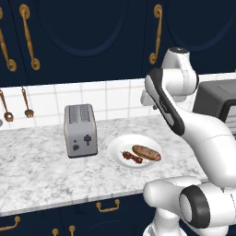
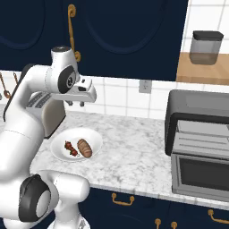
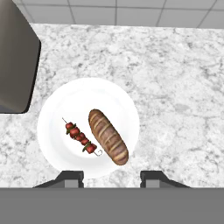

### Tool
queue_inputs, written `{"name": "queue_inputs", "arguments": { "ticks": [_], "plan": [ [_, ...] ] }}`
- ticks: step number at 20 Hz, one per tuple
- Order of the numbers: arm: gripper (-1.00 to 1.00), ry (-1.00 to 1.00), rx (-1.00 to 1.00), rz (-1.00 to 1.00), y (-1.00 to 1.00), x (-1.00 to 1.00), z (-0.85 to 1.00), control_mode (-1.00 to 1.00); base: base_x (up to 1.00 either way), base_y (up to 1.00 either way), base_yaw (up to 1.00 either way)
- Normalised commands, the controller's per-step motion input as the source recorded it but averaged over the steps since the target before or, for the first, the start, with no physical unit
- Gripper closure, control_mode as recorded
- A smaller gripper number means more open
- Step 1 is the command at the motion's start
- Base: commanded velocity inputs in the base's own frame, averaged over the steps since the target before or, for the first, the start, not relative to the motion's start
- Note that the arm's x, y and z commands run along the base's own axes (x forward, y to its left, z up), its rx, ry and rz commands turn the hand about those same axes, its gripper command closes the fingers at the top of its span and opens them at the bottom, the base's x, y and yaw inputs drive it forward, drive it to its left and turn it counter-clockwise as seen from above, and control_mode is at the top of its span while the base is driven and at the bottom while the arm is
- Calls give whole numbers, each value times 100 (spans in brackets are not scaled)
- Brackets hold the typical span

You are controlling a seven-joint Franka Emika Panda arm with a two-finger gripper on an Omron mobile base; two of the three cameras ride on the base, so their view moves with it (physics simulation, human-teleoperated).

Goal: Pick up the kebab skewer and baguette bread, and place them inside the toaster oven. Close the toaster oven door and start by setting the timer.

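We hold our gripper (image 3: pixel 111 177), fingers spread and empty, high above the white plate (image 3: pixel 57 109) to line up a first pick: the kebab skewer (image 3: pixel 81 138) lies just beside the baguette bread (image 3: pixel 108 136) on it, well apart from the toaster oven (image 2: pixel 199 143) down the bench (image 2: pixel 134 152)

Glossy white rounded arm (image 1: pixel 203 138) segments, dark grey joint bands and caps, bulbous white base, small dark fingertips (image 3: pixel 70 177)
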Motion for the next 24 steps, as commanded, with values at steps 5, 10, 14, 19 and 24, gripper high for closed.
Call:
{"name": "queue_inputs", "arguments": {
  "ticks": [5, 10, 14, 19, 24],
  "plan": [
    [-100, 0, 0, 0, 0, 0, 0, 100, 0, 0, 0],
    [-100, 0, 0, 0, 0, 0, 0, 100, 0, 0, 0],
    [-100, 0, 0, 0, 0, 0, 0, 100, 0, 0, 0],
    [-100, 0, 0, 0, 0, 0, 0, 100, -2, -43, 0],
    [-100, 0, 0, 0, 0, 0, 0, 100, -5, -85, 0]
  ]
}}
